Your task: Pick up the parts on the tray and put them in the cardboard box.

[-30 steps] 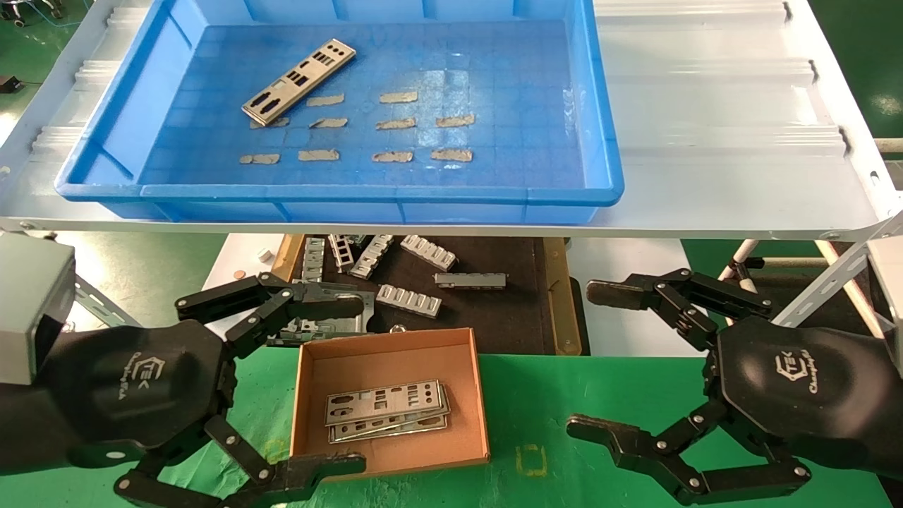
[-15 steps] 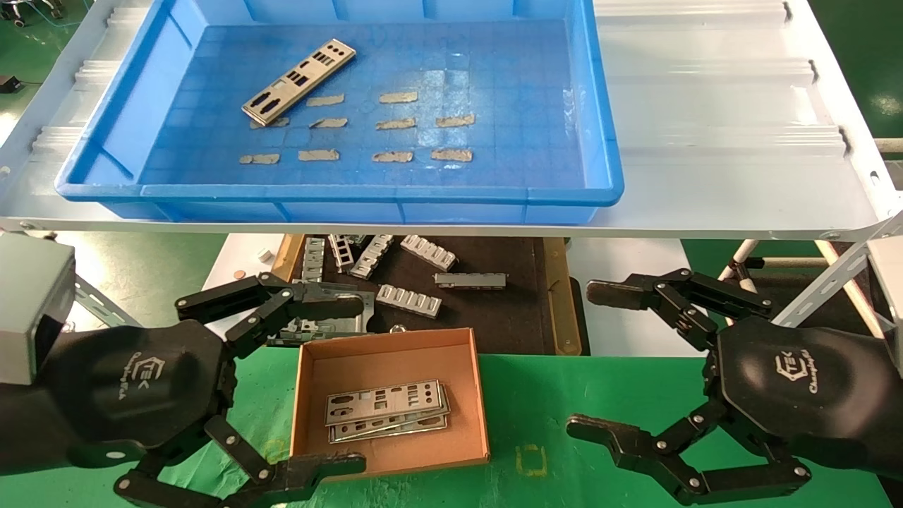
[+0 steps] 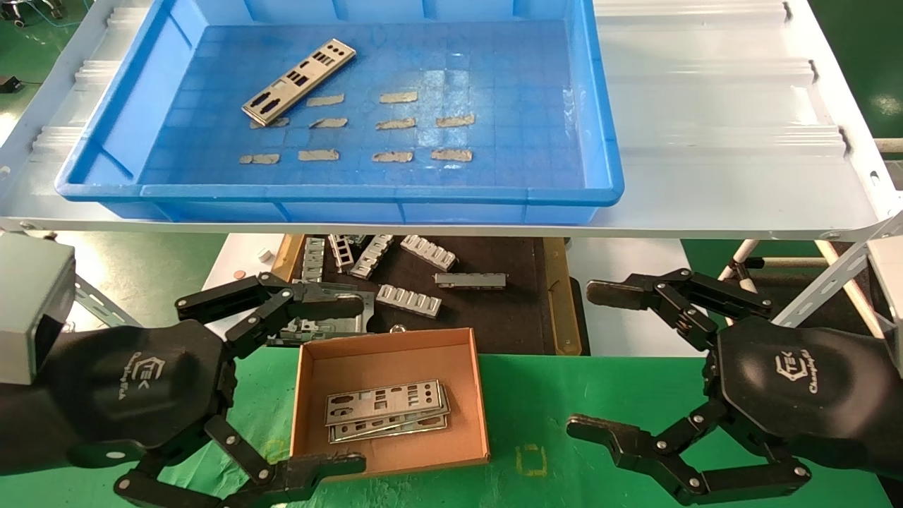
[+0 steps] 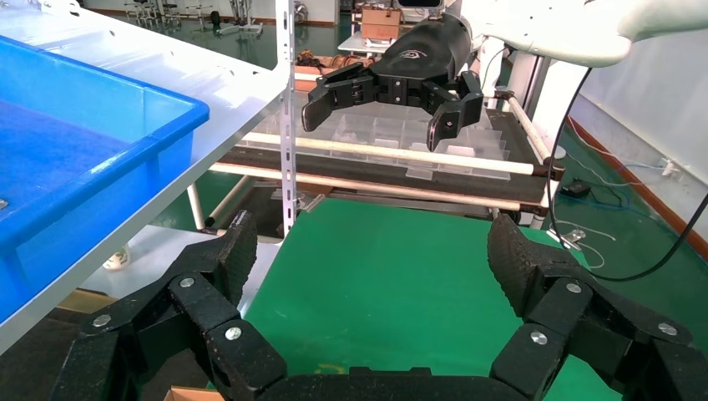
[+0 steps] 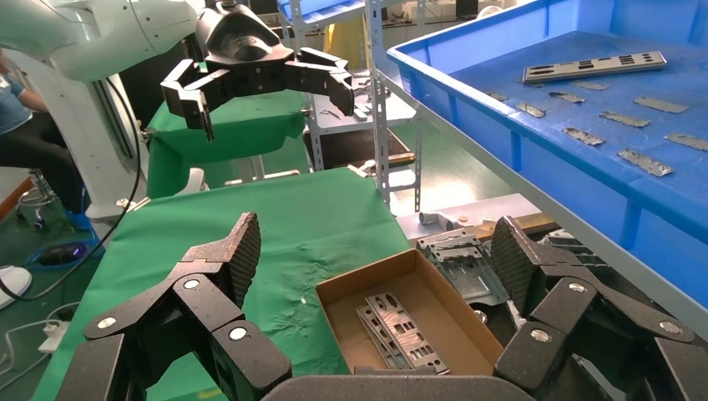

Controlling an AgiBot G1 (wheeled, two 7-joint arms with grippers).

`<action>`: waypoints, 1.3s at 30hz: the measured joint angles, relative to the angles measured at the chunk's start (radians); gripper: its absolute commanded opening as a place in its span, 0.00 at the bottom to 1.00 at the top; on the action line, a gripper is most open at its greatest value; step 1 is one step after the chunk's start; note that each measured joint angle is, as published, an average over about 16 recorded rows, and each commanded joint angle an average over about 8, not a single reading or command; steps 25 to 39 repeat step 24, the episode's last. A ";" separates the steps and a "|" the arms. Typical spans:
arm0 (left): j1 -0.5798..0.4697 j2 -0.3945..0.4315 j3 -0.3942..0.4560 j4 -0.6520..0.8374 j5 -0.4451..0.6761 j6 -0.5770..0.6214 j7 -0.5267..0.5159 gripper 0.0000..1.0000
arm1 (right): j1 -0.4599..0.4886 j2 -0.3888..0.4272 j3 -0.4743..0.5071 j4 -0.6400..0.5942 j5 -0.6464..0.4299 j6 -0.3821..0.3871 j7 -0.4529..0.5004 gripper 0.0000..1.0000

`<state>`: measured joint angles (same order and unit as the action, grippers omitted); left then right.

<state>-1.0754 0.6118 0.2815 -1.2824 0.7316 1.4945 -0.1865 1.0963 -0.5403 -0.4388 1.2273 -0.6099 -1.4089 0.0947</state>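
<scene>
Left gripper is hanging low at the near left with fingers spread wide, gripping nothing, straddling the left side of the small shallow brown cardboard box. Right gripper is sitting low at the near right over the green table cover, fingers also spread wide and empty, well apart from the box.

One thin flat silver-grey punched metal plate is lying diagonally in the far-left part of the large shallow bright blue plastic tray, flat on the gridded floor, just beside the small flat grey tape-like patches that are lying in rows across the floor. The tray is resting on the white corrugated shelf panel.

A stack of the same silver-grey plates is lying flat inside the cardboard box, toward its near side; the right wrist view is showing them too. Beyond the box, ridged grey metal brackets are lying scattered on the dark brown-edged mat under the shelf.
</scene>
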 measured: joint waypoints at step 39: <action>0.000 0.000 0.000 0.000 0.000 0.000 0.000 1.00 | 0.000 0.000 0.000 0.000 0.000 0.000 0.000 1.00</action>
